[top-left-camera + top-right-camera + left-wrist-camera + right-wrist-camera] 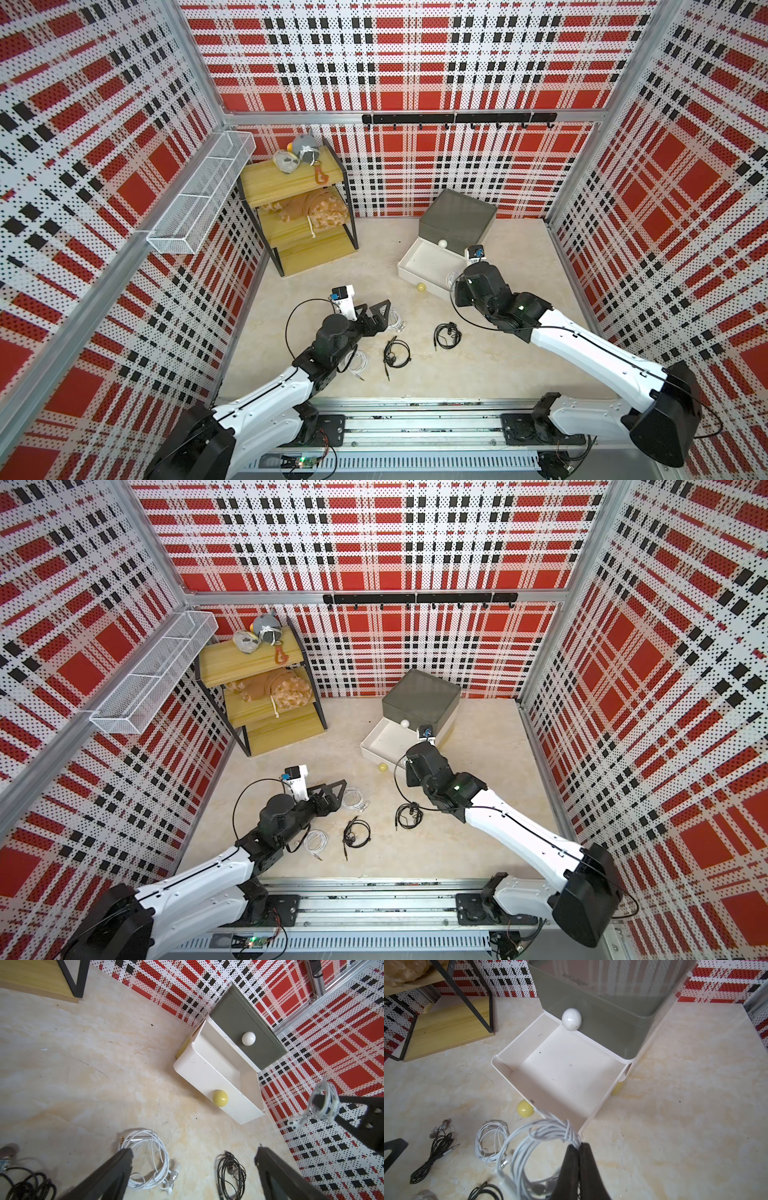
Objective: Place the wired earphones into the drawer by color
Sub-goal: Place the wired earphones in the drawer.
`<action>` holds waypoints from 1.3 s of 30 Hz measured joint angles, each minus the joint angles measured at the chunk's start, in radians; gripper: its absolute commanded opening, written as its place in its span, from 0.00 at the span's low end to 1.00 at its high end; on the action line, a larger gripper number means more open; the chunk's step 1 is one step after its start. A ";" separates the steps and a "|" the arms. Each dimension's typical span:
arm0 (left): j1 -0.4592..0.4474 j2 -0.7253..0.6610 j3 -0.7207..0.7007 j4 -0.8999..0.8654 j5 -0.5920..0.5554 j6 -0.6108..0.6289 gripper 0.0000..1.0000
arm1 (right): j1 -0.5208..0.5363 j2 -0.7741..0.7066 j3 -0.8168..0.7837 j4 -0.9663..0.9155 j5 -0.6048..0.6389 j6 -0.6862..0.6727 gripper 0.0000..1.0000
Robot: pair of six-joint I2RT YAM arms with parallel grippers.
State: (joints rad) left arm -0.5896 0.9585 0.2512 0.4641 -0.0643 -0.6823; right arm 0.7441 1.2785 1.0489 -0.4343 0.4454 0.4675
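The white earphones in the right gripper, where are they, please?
Right wrist view: the white earphones hang from the right gripper at the front corner of the open white drawer.

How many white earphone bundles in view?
3 white bundles: one pinched in the right gripper near the open white drawer's front; one on the table by the left gripper; one partly under the left arm. More could be hidden under the arms.
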 measured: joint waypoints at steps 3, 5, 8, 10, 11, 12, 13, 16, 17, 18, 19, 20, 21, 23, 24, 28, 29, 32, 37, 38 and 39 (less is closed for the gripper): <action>0.000 -0.001 0.000 -0.003 -0.006 0.011 0.99 | -0.007 0.069 0.039 0.026 0.010 -0.034 0.03; 0.000 0.000 0.000 -0.005 -0.011 0.018 0.99 | -0.015 0.114 0.067 0.043 0.011 -0.055 0.03; 0.000 0.007 0.000 -0.006 -0.016 0.029 0.99 | -0.035 0.177 0.110 0.062 0.005 -0.078 0.03; 0.000 0.016 0.000 -0.008 -0.019 0.036 0.99 | -0.051 0.213 0.136 0.074 -0.002 -0.089 0.03; 0.000 0.019 0.000 -0.010 -0.020 0.038 0.99 | -0.061 0.231 0.148 0.080 -0.007 -0.093 0.03; 0.000 0.024 0.000 -0.011 -0.021 0.040 0.99 | -0.069 0.247 0.158 0.086 -0.012 -0.097 0.03; 0.000 0.027 0.000 -0.012 -0.023 0.041 0.99 | -0.079 0.265 0.170 0.090 -0.019 -0.101 0.03; 0.000 0.036 0.000 -0.019 -0.026 0.045 0.99 | -0.100 0.318 0.198 0.101 -0.031 -0.109 0.04; 0.000 0.038 0.000 -0.021 -0.027 0.045 0.99 | -0.103 0.332 0.204 0.105 -0.034 -0.111 0.04; 0.000 0.040 0.000 -0.025 -0.028 0.047 0.99 | -0.107 0.347 0.211 0.107 -0.038 -0.111 0.04; 0.000 0.042 0.000 -0.028 -0.030 0.048 0.99 | -0.112 0.362 0.217 0.109 -0.042 -0.112 0.04; 0.000 0.044 0.000 -0.031 -0.031 0.050 0.99 | -0.115 0.375 0.221 0.111 -0.045 -0.112 0.04; 0.000 0.046 0.000 -0.034 -0.031 0.052 0.99 | -0.117 0.388 0.226 0.111 -0.048 -0.112 0.04; 0.000 0.047 0.000 -0.040 -0.033 0.055 0.99 | -0.119 0.412 0.237 0.111 -0.053 -0.112 0.05; 0.000 0.048 0.001 -0.043 -0.035 0.056 0.99 | -0.119 0.423 0.243 0.111 -0.057 -0.112 0.06; 0.000 0.049 0.006 -0.062 -0.048 0.060 1.00 | -0.119 0.443 0.253 0.111 -0.068 -0.113 0.21; 0.000 0.051 0.011 -0.071 -0.050 0.061 1.00 | -0.119 0.443 0.253 0.111 -0.071 -0.108 0.26; 0.000 0.063 0.032 -0.099 -0.059 0.064 0.99 | -0.119 0.443 0.253 0.111 -0.077 -0.113 0.34; 0.000 0.102 0.083 -0.146 -0.074 0.082 0.93 | -0.123 0.438 0.249 0.111 -0.083 -0.115 0.39; 0.000 0.110 0.092 -0.153 -0.076 0.085 0.93 | -0.123 0.431 0.245 0.111 -0.084 -0.115 0.39; 0.000 0.121 0.105 -0.164 -0.077 0.087 0.92 | -0.124 0.417 0.233 0.112 -0.087 -0.115 0.40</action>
State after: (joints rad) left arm -0.5900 1.0798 0.3557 0.2996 -0.1417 -0.5949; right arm 0.6205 1.6958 1.2816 -0.3222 0.3584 0.3527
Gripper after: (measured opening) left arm 0.933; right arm 0.391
